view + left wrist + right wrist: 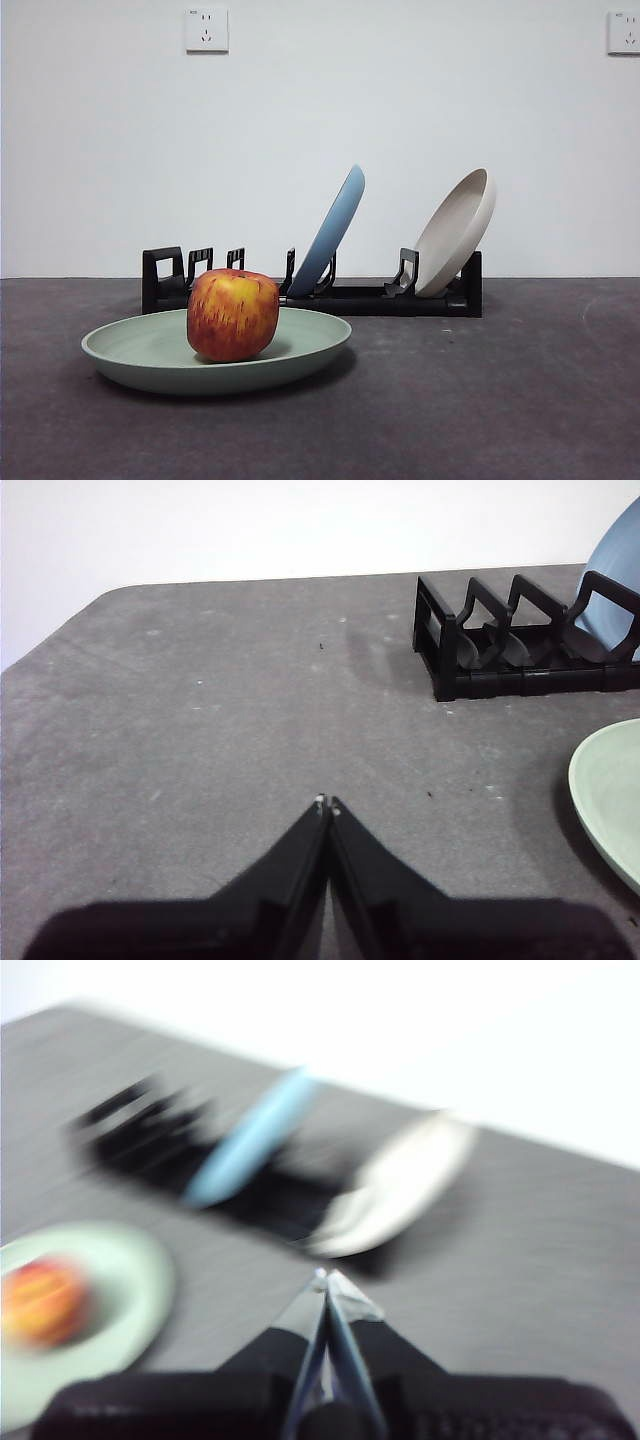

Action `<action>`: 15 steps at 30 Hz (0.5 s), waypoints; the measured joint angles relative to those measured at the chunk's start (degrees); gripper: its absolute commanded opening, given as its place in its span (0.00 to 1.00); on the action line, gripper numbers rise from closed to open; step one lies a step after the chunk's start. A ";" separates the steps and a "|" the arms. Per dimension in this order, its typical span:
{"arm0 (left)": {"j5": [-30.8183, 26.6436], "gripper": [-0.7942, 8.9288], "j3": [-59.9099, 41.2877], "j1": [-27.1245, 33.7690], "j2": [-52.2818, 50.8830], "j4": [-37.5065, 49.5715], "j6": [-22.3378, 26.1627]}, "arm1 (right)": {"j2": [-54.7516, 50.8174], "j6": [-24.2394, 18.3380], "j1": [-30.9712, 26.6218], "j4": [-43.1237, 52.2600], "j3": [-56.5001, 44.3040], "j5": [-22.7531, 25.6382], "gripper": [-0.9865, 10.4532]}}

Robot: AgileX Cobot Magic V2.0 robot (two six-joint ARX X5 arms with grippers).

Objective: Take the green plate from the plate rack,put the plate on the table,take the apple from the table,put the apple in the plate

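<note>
The green plate [216, 350] lies flat on the table [500, 400] in front of the plate rack [312, 292]. On the plate sits the apple [233, 314], red with yellow patches. No gripper shows in the front view. My left gripper [327, 803] hovers shut and empty over bare table, with the rack's end [500, 650] and the plate's rim [610, 800] off to one side. The right wrist view is blurred: my right gripper [325, 1280] is shut and empty, away from the plate [120, 1290] and the apple [42, 1300].
A blue plate [330, 232] and a beige plate [457, 232] lean in the rack's slots. Two wall sockets [206, 30] sit on the white wall behind. The table's rounded corner [90, 605] shows in the left wrist view.
</note>
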 measured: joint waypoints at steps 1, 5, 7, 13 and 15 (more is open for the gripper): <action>0.00 0.08 0.00 0.00 0.00 0.00 0.00 | -2.32 0.02 -3.74 1.66 -2.03 0.02 0.09; 0.00 0.08 0.00 0.00 0.00 0.00 0.00 | -10.80 0.48 -14.32 12.37 -10.99 0.00 0.09; 0.00 0.08 0.00 0.00 0.00 0.00 0.02 | -14.97 0.70 -17.86 17.92 -16.11 -1.40 0.09; 0.00 0.08 0.00 0.00 0.00 0.00 0.00 | -25.05 1.16 -22.62 23.78 -33.09 -8.94 0.09; 0.00 0.08 0.00 0.00 0.00 0.00 0.02 | -27.65 1.79 -22.62 23.50 -37.66 -8.98 0.09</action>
